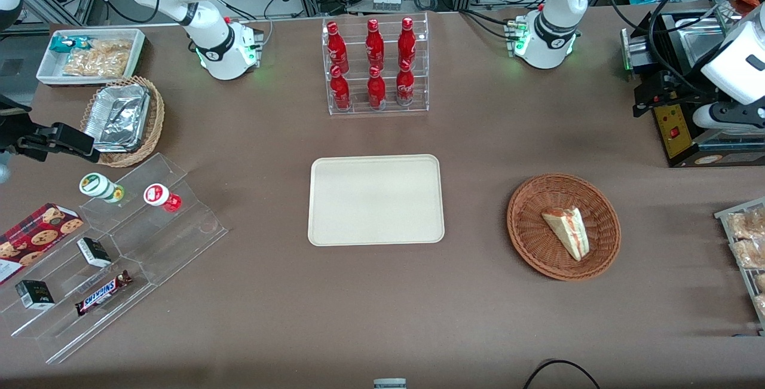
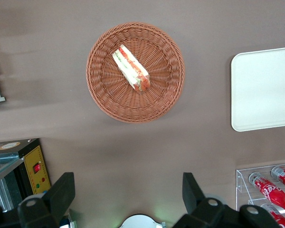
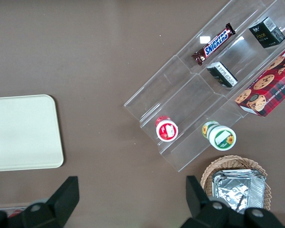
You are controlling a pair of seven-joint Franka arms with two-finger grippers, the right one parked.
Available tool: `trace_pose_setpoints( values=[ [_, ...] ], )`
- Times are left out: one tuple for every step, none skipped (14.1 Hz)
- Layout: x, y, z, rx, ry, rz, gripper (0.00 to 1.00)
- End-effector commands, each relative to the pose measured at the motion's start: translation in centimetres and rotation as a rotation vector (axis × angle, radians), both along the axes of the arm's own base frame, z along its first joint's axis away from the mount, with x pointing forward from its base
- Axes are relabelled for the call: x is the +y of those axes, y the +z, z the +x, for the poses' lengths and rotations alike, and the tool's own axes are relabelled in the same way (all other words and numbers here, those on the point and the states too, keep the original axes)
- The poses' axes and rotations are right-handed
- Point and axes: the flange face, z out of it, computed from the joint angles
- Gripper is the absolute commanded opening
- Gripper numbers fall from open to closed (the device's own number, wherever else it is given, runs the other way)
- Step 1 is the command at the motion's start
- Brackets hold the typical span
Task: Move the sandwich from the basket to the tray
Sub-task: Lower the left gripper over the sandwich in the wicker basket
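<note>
The sandwich [image 1: 567, 232] [image 2: 131, 68] is seen lying in the basket [image 1: 532, 221] [image 2: 156, 99], which rests on the table [image 1: 251, 317] toward the working arm's end, beside the tray [image 1: 376, 200] [image 2: 263, 90] and apart from it. The tray is bare. The gripper [image 2: 128, 192] is held high above the table, off the basket and nearer the arm's base, with its fingers [image 2: 61, 192] spread wide and nothing between them. A rack of red bottles [image 1: 375, 63] stands farther from the front camera than the tray.

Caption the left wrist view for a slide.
Open left gripper poised above the brown table, wrapped triangular sandwich lying in the round reddish-brown wicker basket, cream rectangular tray beside it.
</note>
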Motion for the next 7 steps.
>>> trace_pose_setpoints(
  values=[
    [0.2,0.3,-0.1,-0.002,-0.006,-0.005,1.0],
    [0.2,0.3,-0.1,-0.003,-0.003,-0.005,1.0],
    [0.2,0.2,-0.1,0.0,0.004,-0.004,1.0],
    [0.3,-0.1,0.1,0.004,0.055,0.001,1.0],
    [0.2,-0.8,0.5,0.016,0.147,0.008,1.0],
    [0.2,-2.1,1.3,0.041,0.217,0.016,1.0],
    [0.4,-4.3,2.4,0.081,0.272,0.025,1.0]
  ],
)
